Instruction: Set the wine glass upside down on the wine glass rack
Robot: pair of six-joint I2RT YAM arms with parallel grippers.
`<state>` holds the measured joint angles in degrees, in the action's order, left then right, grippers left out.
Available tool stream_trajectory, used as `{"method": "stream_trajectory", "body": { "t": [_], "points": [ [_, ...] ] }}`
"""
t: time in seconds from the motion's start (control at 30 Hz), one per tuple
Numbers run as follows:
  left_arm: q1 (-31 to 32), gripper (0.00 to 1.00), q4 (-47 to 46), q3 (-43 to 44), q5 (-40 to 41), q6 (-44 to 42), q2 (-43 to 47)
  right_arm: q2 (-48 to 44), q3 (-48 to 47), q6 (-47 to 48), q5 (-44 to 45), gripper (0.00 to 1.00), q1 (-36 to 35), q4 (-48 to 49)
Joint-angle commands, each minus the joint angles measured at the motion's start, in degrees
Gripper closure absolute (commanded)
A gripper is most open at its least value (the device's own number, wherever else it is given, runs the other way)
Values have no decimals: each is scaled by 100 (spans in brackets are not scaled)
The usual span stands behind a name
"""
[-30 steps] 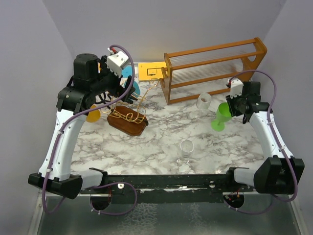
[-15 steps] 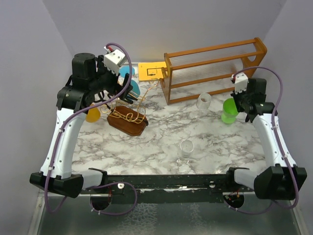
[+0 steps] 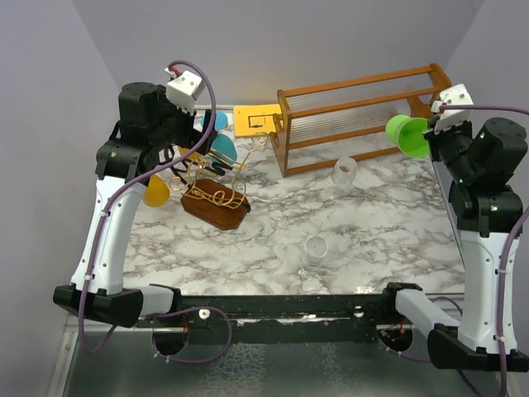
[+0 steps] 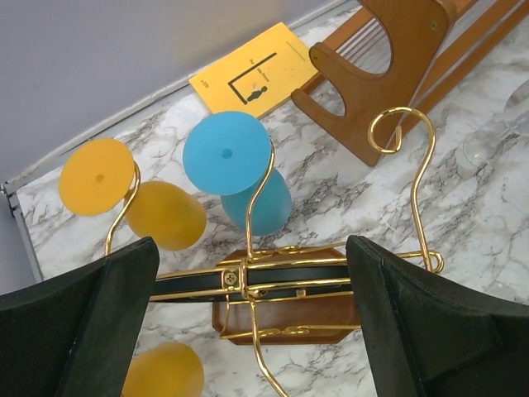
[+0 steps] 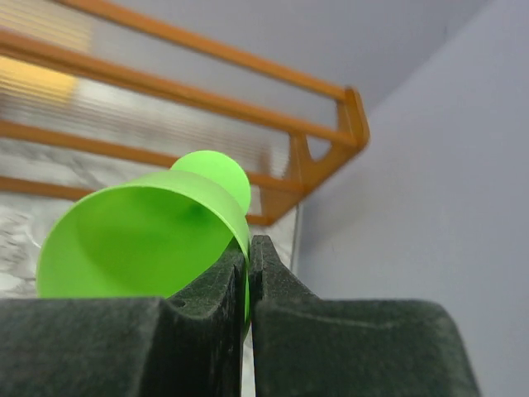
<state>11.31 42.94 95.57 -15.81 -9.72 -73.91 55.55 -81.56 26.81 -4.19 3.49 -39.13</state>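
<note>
The left tool (image 4: pixel 252 248) hangs spread wide above the wine glass rack (image 4: pixel 281 281), where a blue glass (image 4: pixel 240 178) and an orange glass (image 4: pixel 140 203) hang upside down. Far right, the right tool (image 5: pixel 249 277) pinches the rim of the green wine glass (image 5: pixel 149 231), which is held aloft on its side, well apart from the rack.

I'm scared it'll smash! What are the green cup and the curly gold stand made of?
The green wine glass is probably plastic: solid bright colour, not see-through clear. The wine glass rack looks like shiny gold metal wire, glinting on its curls, on a dark wooden base.
</note>
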Motion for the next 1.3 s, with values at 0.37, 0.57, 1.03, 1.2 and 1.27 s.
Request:
{"method": "stream_trajectory", "body": {
  "t": [0.37, 0.57, 1.03, 1.2, 1.27],
  "points": [
    [-70, 1, -1767, -380, -2080, 2163, 4, 1098, -1645, -2077, -4511, 99, 13, 866],
    [148, 3, -2763, -362, -2612, 3413, -181, 1381, -1661, -3131, -4987, 99, -99, 1887],
    [1156, 10, -3205, -264, -2325, 4140, -590, 1913, -1943, -3286, -4111, 99, -1231, 2093],
    [1254, 24, -3259, -230, -2272, 4250, -788, 1931, -1756, -3296, -4143, 99, -1263, 2168],
    [1274, 32, -3227, -210, -2264, 4220, -830, 1938, -1743, -3287, -4147, 99, -1268, 2174]
  ]
}}
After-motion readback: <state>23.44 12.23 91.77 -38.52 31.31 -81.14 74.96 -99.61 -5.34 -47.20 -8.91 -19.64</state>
